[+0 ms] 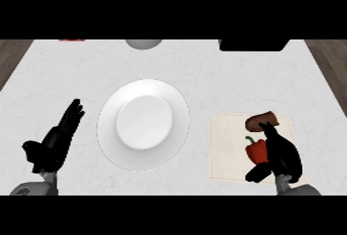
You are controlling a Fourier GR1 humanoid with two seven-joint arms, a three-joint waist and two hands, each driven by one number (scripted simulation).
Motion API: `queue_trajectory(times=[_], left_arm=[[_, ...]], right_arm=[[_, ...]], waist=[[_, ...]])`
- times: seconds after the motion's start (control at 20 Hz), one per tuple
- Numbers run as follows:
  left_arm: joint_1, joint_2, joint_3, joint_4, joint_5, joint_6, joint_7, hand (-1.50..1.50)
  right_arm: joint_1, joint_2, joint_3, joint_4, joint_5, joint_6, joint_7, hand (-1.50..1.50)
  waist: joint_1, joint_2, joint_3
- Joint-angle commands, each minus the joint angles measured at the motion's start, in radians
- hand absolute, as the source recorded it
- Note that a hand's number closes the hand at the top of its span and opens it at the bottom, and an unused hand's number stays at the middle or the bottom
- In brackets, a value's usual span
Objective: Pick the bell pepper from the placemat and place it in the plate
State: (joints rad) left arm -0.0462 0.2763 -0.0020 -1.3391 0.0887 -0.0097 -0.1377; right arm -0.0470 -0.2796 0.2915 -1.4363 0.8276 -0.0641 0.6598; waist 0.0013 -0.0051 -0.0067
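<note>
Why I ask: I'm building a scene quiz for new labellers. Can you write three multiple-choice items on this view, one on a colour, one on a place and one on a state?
1. What colour is the plate?
A. white
B. red
C. black

2. Where does the bell pepper lie?
A. on the plate
B. on the placemat
C. in a basket

3. How is the left hand?
A. curled round the pepper
B. open, holding nothing
C. pressed flat on the plate

Answers:
1 A, since the plate shows white from rim to centre.
2 B, since the red pepper sits on the beige mat to the right of the plate.
3 B, since its fingers are straight and it is left of the plate, apart from it.
</note>
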Motion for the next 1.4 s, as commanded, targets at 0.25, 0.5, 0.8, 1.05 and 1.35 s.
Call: queue_trajectory(times=[0.25,0.5,0.8,1.05,1.35], left_arm=[[0.014,-0.010,0.023,-0.031,-0.015,-0.016,0.018,0.00],[0.005,-0.035,0.014,-0.023,-0.051,0.001,0.024,0.00],[-0.006,-0.027,0.017,-0.024,-0.043,-0.017,0.023,0.00],[-0.037,-0.020,0.055,-0.005,-0.024,-0.027,0.035,0.00],[-0.019,-0.051,0.040,0.016,-0.064,-0.006,0.004,0.00]], right_arm=[[-0.060,0.011,-0.055,0.202,-0.009,-0.031,-0.221,1.50],[0.022,0.002,-0.036,0.096,0.060,-0.096,-0.250,1.50],[-0.095,-0.115,-0.029,0.127,-0.008,-0.015,-0.532,1.50],[-0.052,-0.132,-0.066,0.091,-0.063,-0.079,-0.736,1.50],[0.021,-0.154,-0.073,-0.239,-0.083,0.017,-0.671,1.50]], waist=[[0.006,0.006,0.007],[-0.002,0.005,0.007],[0.010,0.007,0.008],[-0.002,0.004,0.007],[-0.009,0.003,0.006]])
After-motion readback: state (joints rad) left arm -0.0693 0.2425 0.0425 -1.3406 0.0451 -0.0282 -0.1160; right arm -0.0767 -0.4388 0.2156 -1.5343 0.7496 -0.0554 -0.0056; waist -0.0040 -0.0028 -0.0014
